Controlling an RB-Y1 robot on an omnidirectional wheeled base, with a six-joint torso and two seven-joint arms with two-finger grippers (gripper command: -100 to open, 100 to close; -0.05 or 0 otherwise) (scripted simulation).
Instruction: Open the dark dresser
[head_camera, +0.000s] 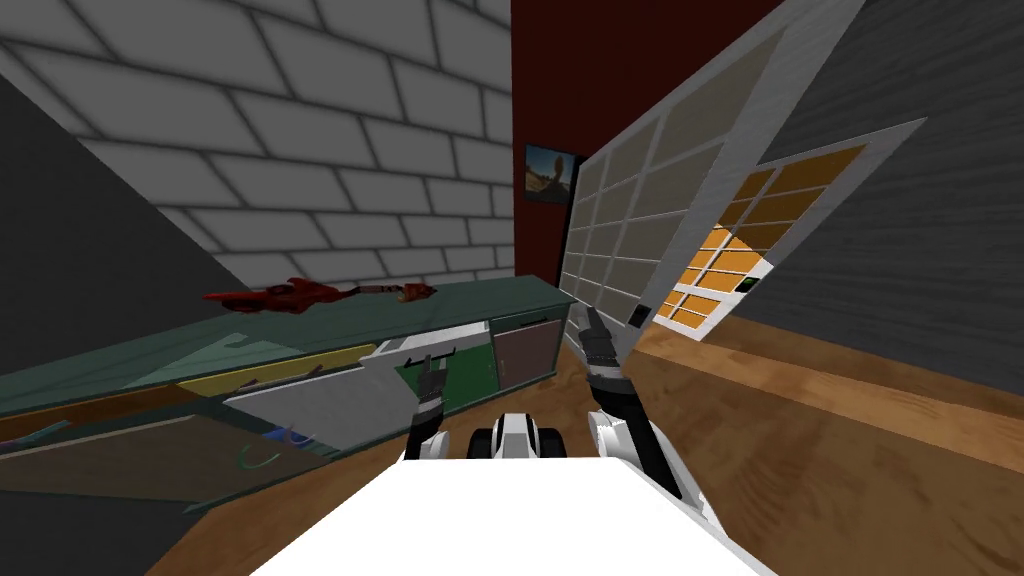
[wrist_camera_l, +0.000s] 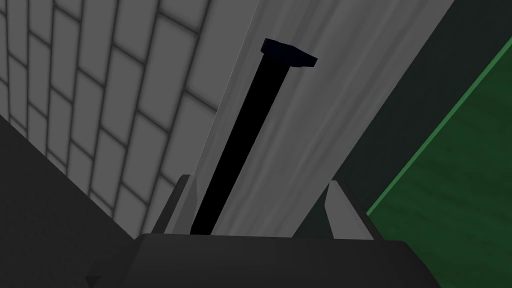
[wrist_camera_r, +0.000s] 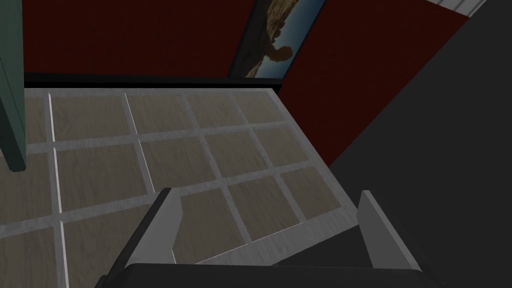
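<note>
Dresser (head_camera: 300, 322): dark green, along the brick wall (head_camera: 300, 150).
Left pincer (wrist_camera_l: 262, 205): open, astride the black handle (wrist_camera_l: 250, 135) of a grey front (wrist_camera_l: 310, 125).
Right pincer (wrist_camera_r: 270, 225): open, idle.
Hold: handle looks stiff; grip mid-bar.

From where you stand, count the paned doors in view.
2. The grey-framed door with beige panes stands by the right gripper; the door with orange panes farther right. Others may be hidden.
</note>
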